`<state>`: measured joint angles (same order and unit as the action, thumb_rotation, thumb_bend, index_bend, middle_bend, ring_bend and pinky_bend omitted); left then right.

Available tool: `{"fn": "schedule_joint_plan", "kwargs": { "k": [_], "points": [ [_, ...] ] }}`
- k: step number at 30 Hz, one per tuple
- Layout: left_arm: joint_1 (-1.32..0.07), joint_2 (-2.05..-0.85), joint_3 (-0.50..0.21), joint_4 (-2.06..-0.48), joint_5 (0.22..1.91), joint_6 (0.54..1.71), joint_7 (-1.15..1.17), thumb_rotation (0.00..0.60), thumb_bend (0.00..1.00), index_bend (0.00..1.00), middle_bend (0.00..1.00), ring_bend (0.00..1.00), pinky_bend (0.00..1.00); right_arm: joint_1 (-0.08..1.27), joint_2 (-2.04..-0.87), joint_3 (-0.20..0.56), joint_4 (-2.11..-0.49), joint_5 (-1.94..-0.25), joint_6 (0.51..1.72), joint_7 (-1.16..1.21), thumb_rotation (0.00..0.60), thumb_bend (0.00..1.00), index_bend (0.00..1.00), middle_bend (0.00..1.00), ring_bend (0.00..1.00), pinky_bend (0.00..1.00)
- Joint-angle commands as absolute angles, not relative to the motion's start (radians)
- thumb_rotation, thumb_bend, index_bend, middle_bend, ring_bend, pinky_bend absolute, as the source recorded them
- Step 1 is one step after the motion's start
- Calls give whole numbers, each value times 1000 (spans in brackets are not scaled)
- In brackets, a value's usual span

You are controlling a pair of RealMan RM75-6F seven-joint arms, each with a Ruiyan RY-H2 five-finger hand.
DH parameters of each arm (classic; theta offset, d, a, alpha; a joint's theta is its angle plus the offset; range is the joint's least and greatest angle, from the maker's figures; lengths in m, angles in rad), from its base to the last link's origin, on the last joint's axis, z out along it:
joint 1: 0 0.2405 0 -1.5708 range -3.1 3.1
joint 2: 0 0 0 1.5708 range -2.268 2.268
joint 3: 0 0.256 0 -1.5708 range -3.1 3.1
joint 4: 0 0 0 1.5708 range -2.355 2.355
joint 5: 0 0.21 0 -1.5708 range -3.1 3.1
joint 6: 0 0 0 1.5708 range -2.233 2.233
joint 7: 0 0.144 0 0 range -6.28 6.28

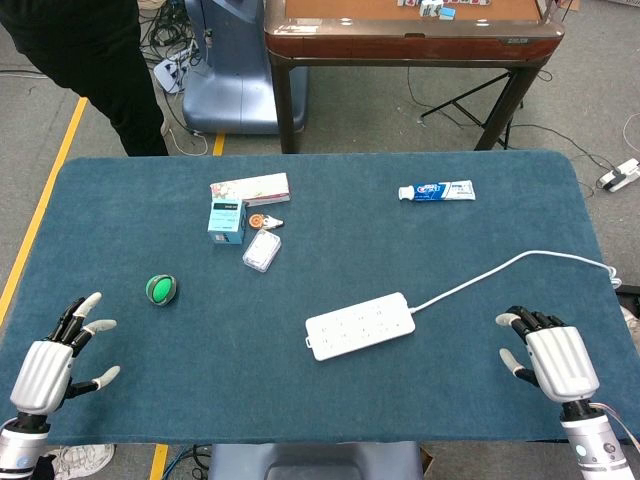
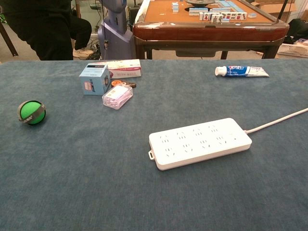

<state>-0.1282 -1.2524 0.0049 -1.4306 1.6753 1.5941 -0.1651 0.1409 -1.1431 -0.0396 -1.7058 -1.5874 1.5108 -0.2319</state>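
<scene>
The left hand (image 1: 50,362) is hovering over the blue table (image 1: 150,400) near its 8 o'clock corner, fingers spread apart and holding nothing; the thing lying nearest to it is a green ball (image 1: 160,290) with a dark band, sitting at about 1 o'clock from that hand and apart from it. The right hand (image 1: 552,358) is hovering near the 4 o'clock corner, fingers likewise apart and empty, with the white power strip (image 1: 360,326) lying at its 9 o'clock, well apart; the strip's white cable (image 1: 500,268) is running off toward 2 o'clock, passing just above that hand. Nothing is lying between either hand and its nearest thing. Toward 11 o'clock of the table's middle a small cluster is sitting: a light-blue carton (image 1: 227,220) standing upright, a long white-and-pink box (image 1: 250,189) lying just behind it, a clear plastic case (image 1: 261,250) with contents too small to tell, and a small orange item (image 1: 266,221). A toothpaste tube (image 1: 436,191) is lying alone at 1 o'clock
</scene>
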Motion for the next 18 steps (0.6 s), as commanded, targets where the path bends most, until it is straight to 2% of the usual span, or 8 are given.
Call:
{"fn": "schedule_joint_plan", "kwargs": {
  "k": [1, 7, 10, 13, 18],
  "points": [
    [-127, -1253, 5, -1430, 1674, 1594, -164, 600, 135, 358, 42, 53, 404, 151, -1151, -34, -1701, -1584, 1484, -237, 600, 240, 364, 325, 398, 503],
    [-124, -1256, 7, -1424, 1664, 1588, -157, 600, 135, 358, 42, 53, 404, 185, -1177, -18, -1691, -1582, 1422, -254, 600, 255, 351, 340, 403, 517],
    [-120, -1253, 4, -1427, 1660, 1595, -164, 600, 135, 358, 42, 53, 404, 211, -1188, -7, -1692, -1586, 1385, -270, 600, 265, 318, 395, 459, 598],
    [-122, -1252, 2, -1423, 1654, 1589, -172, 600, 135, 358, 42, 53, 404, 254, -1186, 18, -1709, -1564, 1322, -307, 600, 292, 313, 488, 613, 716],
    [-119, -1252, 2, -1422, 1653, 1594, -174, 600, 135, 358, 42, 53, 404, 335, -1187, 71, -1739, -1486, 1199, -386, 600, 378, 312, 716, 864, 892]
  ]
}}
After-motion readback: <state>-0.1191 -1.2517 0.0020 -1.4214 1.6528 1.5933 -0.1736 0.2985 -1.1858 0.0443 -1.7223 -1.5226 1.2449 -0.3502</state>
